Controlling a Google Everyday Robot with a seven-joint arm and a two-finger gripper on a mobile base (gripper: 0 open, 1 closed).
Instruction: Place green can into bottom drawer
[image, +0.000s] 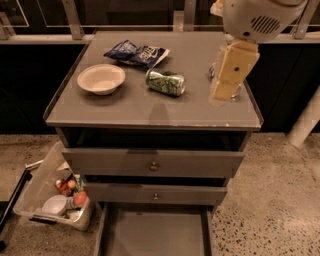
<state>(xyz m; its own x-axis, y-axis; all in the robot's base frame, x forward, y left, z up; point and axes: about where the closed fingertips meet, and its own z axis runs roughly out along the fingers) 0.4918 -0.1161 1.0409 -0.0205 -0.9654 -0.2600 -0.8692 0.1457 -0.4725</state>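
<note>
The green can (166, 82) lies on its side near the middle of the grey cabinet's top (150, 110). The bottom drawer (155, 232) is pulled open at the lower edge of the camera view, and its flat grey tray is bare. My gripper (223, 93) hangs from the cream arm (257, 17) over the right side of the top, to the right of the green can and apart from it. It covers most of a crinkled silver can (213, 71).
A white bowl (101, 78) and a blue snack bag (136, 52) lie on the left and back of the top. Two knobbed drawers (153, 163) sit slightly open above the bottom one. A plastic bin (55, 195) with small items stands on the floor at left.
</note>
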